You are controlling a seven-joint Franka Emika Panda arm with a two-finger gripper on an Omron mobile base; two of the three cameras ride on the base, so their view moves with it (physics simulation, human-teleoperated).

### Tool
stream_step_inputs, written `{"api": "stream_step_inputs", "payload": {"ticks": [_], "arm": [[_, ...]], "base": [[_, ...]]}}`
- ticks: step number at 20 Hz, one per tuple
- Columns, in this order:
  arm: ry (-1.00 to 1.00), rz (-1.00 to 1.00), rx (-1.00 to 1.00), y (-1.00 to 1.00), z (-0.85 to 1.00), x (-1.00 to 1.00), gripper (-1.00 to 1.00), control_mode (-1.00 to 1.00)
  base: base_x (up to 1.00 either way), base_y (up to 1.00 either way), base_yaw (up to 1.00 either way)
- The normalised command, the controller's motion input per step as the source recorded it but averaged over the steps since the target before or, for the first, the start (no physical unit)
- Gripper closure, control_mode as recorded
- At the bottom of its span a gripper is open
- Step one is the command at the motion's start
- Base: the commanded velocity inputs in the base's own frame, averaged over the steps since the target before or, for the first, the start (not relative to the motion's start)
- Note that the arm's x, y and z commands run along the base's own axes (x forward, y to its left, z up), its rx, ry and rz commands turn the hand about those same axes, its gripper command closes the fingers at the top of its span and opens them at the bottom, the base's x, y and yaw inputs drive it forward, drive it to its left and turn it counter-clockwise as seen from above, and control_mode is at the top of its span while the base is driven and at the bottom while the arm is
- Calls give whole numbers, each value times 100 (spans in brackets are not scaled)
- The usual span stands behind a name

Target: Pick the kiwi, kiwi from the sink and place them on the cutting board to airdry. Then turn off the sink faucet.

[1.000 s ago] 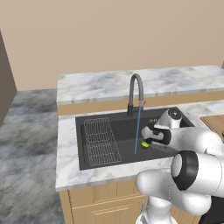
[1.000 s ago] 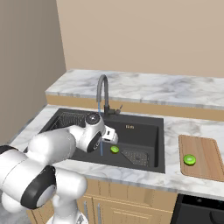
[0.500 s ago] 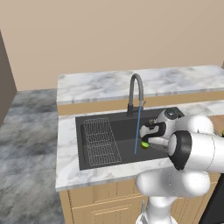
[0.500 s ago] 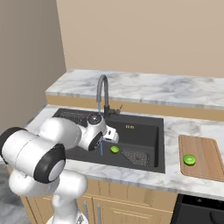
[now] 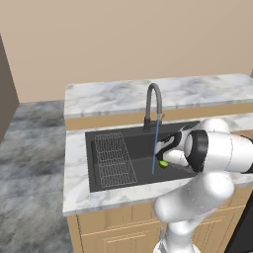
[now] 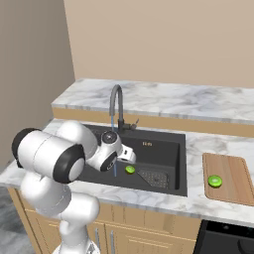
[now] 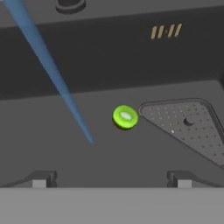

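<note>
A: Sink (image 6: 178, 149) status?
B: Dark basin, set in marble counter (image 6: 213, 144). Wire rack (image 5: 114, 158) on far-left side of basin in left base view. Mesh drain grate (image 7: 188, 124) on basin floor, right of centre in hand view.

A: Faucet?
B: Sink faucet (image 5: 152, 104) at back rim, on; blue water stream (image 7: 52, 70) falling to basin floor, left of target.

A: Cutting board?
B: Cutting board (image 6: 225, 181) on counter right of sink, well apart from gripper. Right edge cut off by frame in right base view. One kiwi on board (image 6: 214, 180) — judged done.

A: Remaining target?
B: Kiwi in sink (image 7: 125, 117) on basin floor, between water stream and grate, just beside grate's near-left corner. Touching grate or not: cannot tell.

A: Gripper state?
B: Gripper (image 7: 111, 181) inside basin, jaws spread full wide, nothing held. Tips low in hand view, well apart.

A: Key relation for next move?
B: Kiwi ahead of gripper along hand axis, approx. centred between tips, slightly toward right tip. Judged: straight advance w/ small lateral trim needed. Fruit a rounded disc, no clear long axis; pale core facing cam.

A: Occlusions?
B: Left base view: kiwi in plain view just below wrist. Faucet lever small, hard to resolve. Hand view: faucet base cut off at top edge.
</note>
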Motion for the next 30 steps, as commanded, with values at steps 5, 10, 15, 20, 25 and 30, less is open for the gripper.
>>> {"api": "stream_step_inputs", "payload": {"ticks": [5,10,15,20,25,30], "arm": [[0,0,0,-15,-20,20,-100,-100],[0,0,0,-12,-18,24,-100,-100],[0,0,0,-2,-22,25,-100,-100],[0,0,0,-5,-25,8,-100,-100],[0,0,0,-15,-26,1,-100,-100],[0,0,0,-9,-23,2,-100,-100]], "base": [[0,0,0],[0,0,0],[0,0,0],[0,0,0],[0,0,0],[0,0,0]]}}
